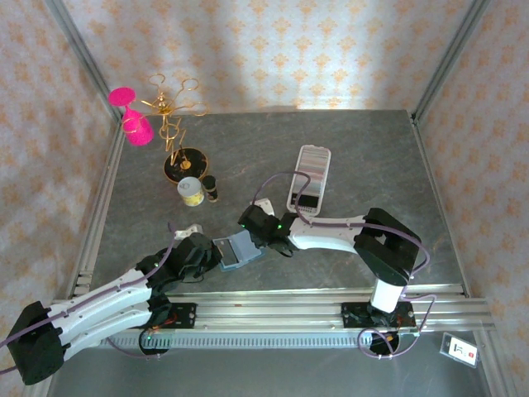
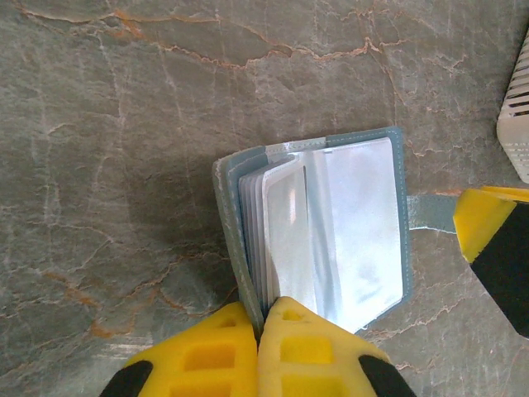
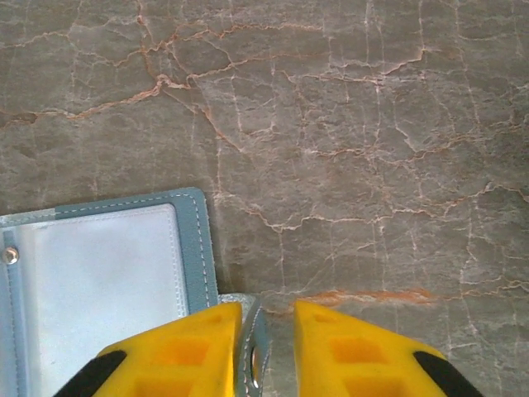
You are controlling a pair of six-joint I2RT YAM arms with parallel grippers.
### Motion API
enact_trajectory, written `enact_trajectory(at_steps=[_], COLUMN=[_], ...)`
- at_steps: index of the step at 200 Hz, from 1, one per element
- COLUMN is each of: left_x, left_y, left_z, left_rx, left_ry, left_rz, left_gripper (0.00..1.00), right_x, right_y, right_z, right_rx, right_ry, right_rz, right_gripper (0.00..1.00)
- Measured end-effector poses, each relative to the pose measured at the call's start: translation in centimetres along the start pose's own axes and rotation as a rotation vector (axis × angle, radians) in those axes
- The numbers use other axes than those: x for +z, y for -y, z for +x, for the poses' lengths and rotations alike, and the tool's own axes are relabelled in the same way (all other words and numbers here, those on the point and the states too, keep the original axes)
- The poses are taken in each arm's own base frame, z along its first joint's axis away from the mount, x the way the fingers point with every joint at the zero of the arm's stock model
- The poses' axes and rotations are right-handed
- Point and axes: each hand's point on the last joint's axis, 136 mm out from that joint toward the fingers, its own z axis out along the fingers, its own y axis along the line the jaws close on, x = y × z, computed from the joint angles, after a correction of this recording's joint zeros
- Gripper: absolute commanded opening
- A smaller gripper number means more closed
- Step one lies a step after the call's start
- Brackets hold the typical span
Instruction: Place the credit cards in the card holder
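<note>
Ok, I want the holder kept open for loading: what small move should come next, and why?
Probably close the right gripper fully on the clasp tab: the tab sits between its fingers, with a gap on one side. The left gripper pinches the holder's edge, so gripping the tab should keep it spread for the cards.

The holder [image 1: 235, 250] lies open on the table [image 1: 355, 149], teal cover outward, with clear sleeves [image 2: 285, 227] fanned up and its tab [image 3: 252, 356] stretched sideways. The cards [image 1: 309, 175] form a striped row, apparently on edge, well beyond it.
</note>
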Motion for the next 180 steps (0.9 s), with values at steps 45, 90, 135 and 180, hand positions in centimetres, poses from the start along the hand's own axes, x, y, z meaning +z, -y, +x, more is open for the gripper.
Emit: enact_trajectory(at_steps=[45, 90, 135, 180], left_x=[0.0, 0.0, 0.0, 0.0], left_y=[0.0, 0.0, 0.0, 0.0], left_z=[0.0, 0.0, 0.0, 0.0], left_rx=[0.0, 0.0, 0.0, 0.0], left_ry=[0.0, 0.0, 0.0, -0.001], left_rz=[0.0, 0.0, 0.0, 0.0], left_gripper=[0.0, 0.0, 0.0, 0.0], right_x=[-0.7, -1.3, -1.3, -1.3], right_y=[-0.1, -0.3, -0.3, -0.5], right_z=[-0.5, -1.0, -1.0, -0.9], right_rx=[0.01, 0.017, 0.017, 0.017], right_ry=[0.016, 0.033, 0.031, 0.026], right_rz=[-0.013, -0.027, -0.029, -0.036], right_gripper=[0.2, 0.18, 0.19, 0.15])
